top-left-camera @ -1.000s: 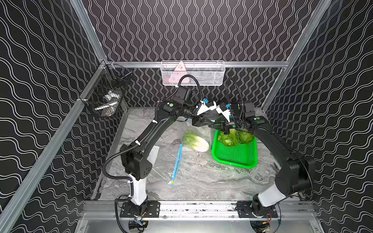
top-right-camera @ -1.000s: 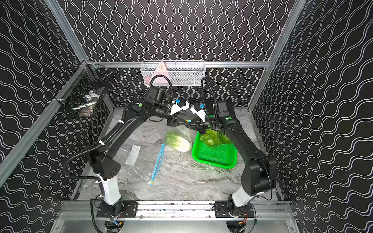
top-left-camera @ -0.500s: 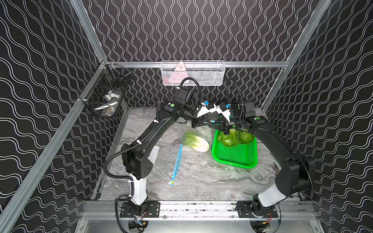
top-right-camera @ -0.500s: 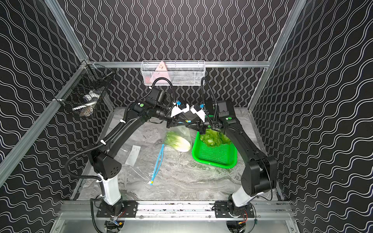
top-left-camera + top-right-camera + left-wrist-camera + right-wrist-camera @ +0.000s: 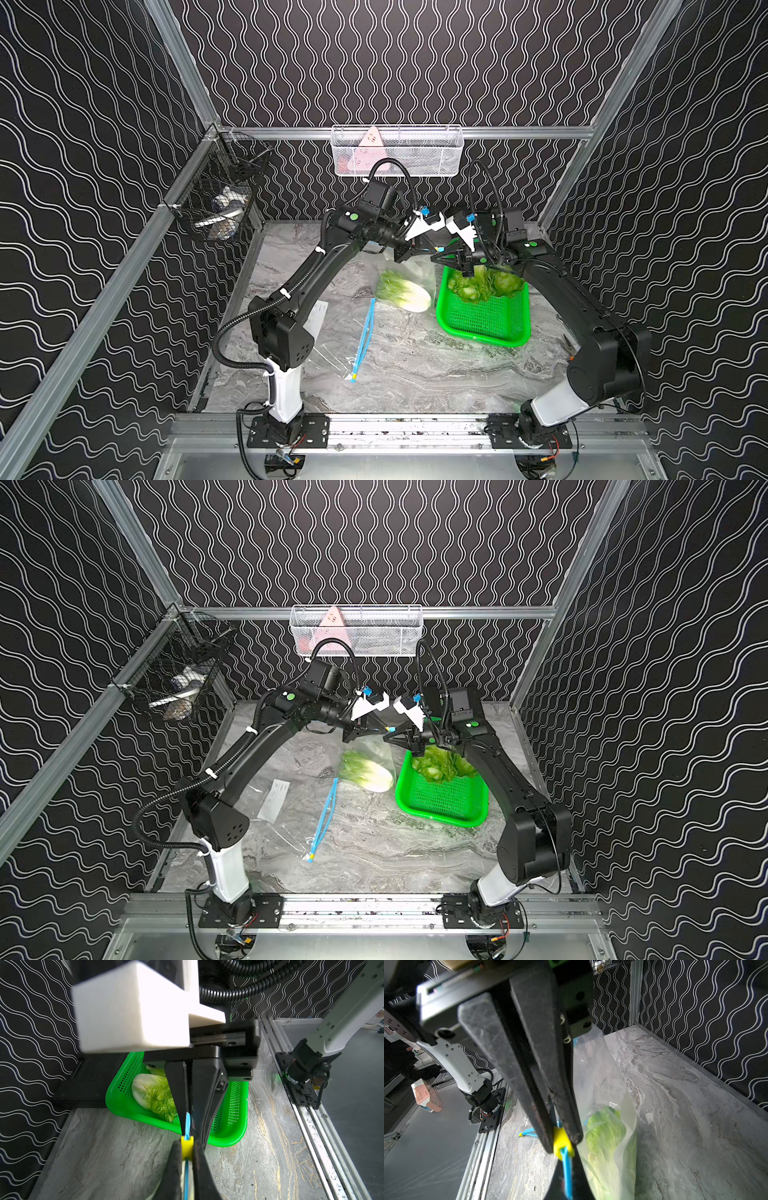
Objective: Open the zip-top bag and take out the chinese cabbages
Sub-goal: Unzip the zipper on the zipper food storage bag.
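The left gripper (image 5: 186, 1153) is clamped on the bag's yellow slider (image 5: 187, 1147). Tip to tip with it, the right gripper (image 5: 189, 1132) is pinched tight on the blue zip (image 5: 187, 1122). The bag (image 5: 415, 268) hangs at their 6 o'clock with one cabbage (image 5: 402, 287) inside, touching the table (image 5: 415, 374); two more cabbages (image 5: 484, 284) lie in the basket (image 5: 486, 328) at its 3 o'clock.

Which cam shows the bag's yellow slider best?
Right wrist: the slider is largest there, pinched at the left fingers' tips. Left wrist shows it smaller, sunk between those fingers. In both top views it's only a yellow speck.
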